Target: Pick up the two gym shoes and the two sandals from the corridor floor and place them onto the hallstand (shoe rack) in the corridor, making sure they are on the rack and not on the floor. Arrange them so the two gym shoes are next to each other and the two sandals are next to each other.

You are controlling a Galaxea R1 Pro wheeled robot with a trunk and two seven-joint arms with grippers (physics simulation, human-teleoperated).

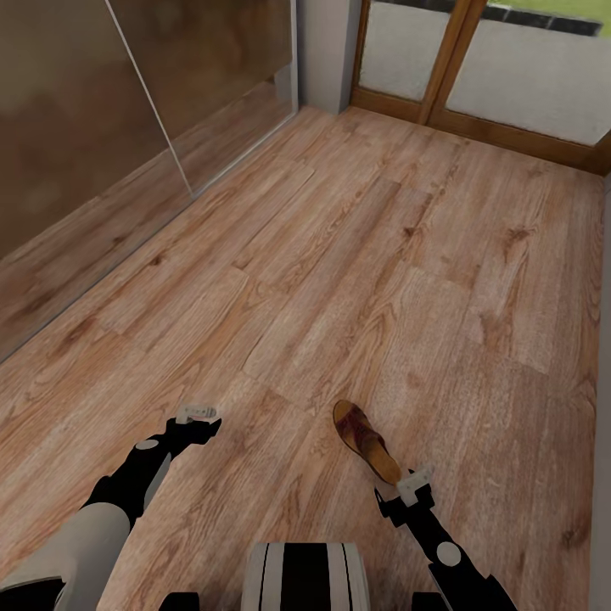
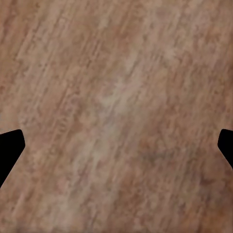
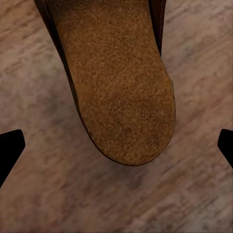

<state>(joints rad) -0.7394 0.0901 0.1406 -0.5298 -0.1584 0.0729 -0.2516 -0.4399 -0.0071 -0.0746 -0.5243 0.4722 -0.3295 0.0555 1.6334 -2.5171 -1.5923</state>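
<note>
sandal was what i had ahead of me, one brown piece lying flat on the corridor floor, toward its near edge by the robot's base. my right gripper hung just over its heel end, jaws spread wide; through that wrist i saw the tan insole between the fingertips. my left gripper hovered apart over bare planks, jaws open too. the mirrored wardrobe ran along the floor's left edge.

Wood-plank corridor floor, one sandal on it.
It lies flat, tan insole up, alone.
</note>
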